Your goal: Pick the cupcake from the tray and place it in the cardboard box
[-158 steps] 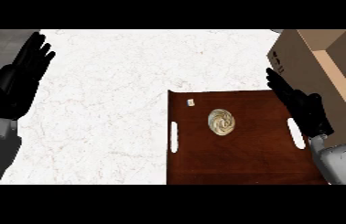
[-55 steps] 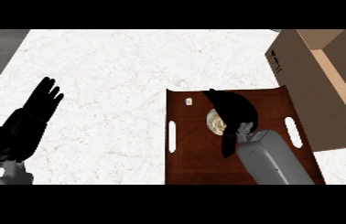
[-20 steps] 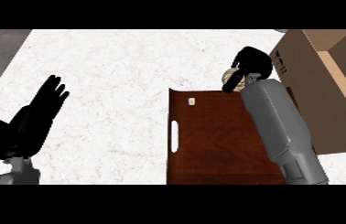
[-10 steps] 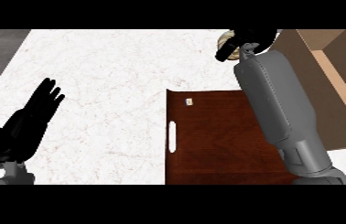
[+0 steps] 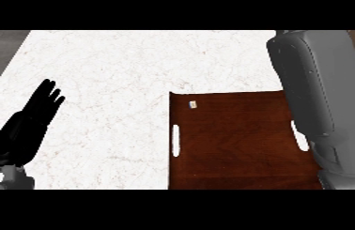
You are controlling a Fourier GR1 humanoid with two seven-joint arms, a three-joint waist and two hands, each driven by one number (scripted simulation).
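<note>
The dark wooden tray lies on the white counter at the lower right, and nothing rests on it except a small pale tag near its far left corner. My right forearm rises along the tray's right side and runs out past the top of the view, so the right hand does not show. Neither the cupcake nor the cardboard box is visible. My left hand rests open at the left edge, fingers pointing up.
The white marble counter spreads to the left of and beyond the tray. White handle slots mark the tray's left and right sides; the forearm partly covers the right one. A dark strip shows at the far left corner.
My right arm has stretched further away and to the right. The hand and the cupcake it held have passed out of the top of the view. The left hand has hardly moved.
</note>
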